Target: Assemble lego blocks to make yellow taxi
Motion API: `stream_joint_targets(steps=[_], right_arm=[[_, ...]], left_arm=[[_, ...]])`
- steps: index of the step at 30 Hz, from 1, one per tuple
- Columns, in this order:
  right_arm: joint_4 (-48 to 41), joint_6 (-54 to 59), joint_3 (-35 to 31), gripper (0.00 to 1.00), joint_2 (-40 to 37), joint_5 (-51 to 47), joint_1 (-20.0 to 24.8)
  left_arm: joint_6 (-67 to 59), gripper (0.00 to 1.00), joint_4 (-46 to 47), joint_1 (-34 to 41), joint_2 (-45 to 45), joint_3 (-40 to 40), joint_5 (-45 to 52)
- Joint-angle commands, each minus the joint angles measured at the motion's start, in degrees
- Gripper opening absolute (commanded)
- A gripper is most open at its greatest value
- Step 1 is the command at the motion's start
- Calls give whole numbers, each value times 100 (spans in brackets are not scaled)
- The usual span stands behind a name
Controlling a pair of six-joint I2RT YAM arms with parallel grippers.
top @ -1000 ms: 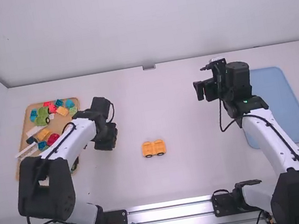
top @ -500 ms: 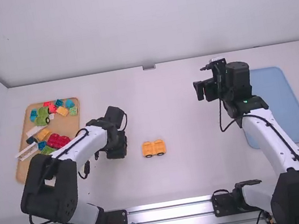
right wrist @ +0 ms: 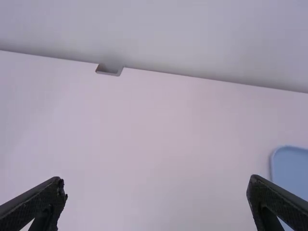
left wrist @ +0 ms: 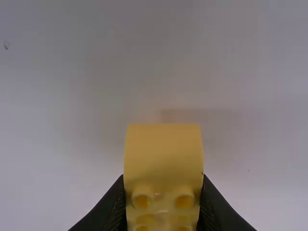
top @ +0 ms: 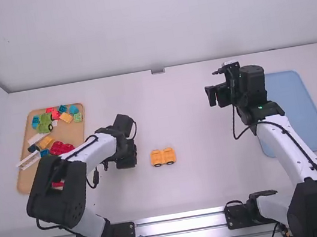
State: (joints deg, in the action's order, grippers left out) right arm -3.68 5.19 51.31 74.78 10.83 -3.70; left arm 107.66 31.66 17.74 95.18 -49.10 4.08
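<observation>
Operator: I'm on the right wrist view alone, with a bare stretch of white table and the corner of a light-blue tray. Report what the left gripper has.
Observer: The left gripper is shut on a yellow plastic block with round studs and a smooth, rounded part.

Operator: Now find me any piece with wheels.

Observer: A yellow-orange plastic car piece with dark wheels sits between the two arms; in the high view it is just right of the left gripper.

Operator: Then tell me where the spare blocks are kept.

Observer: Assorted red, blue, green and orange plastic blocks lie in a tan, rounded-corner tray at the high view's left side.
</observation>
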Motion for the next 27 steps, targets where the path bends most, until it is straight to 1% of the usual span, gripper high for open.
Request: stream_joint_targets(steps=[1,6,17,19,23,27], right_arm=[[2,-6,101,99,6,28,-11],[-2,-4,103,99,6,31,-11],[-2,-1,103,99,6,28,-11],[-2,-6,103,99,6,31,-9],[-2,-4,101,99,6,31,-11],[-2,-1,103,99,6,31,-11]], left_arm=[[55,2,76,28,53,76,35],[59,2,63,28,53,129,299],[57,2,-686,28,53,568,385],[39,2,-695,28,53,555,380],[-625,2,-647,28,53,382,382],[-809,2,-315,28,53,205,372]])
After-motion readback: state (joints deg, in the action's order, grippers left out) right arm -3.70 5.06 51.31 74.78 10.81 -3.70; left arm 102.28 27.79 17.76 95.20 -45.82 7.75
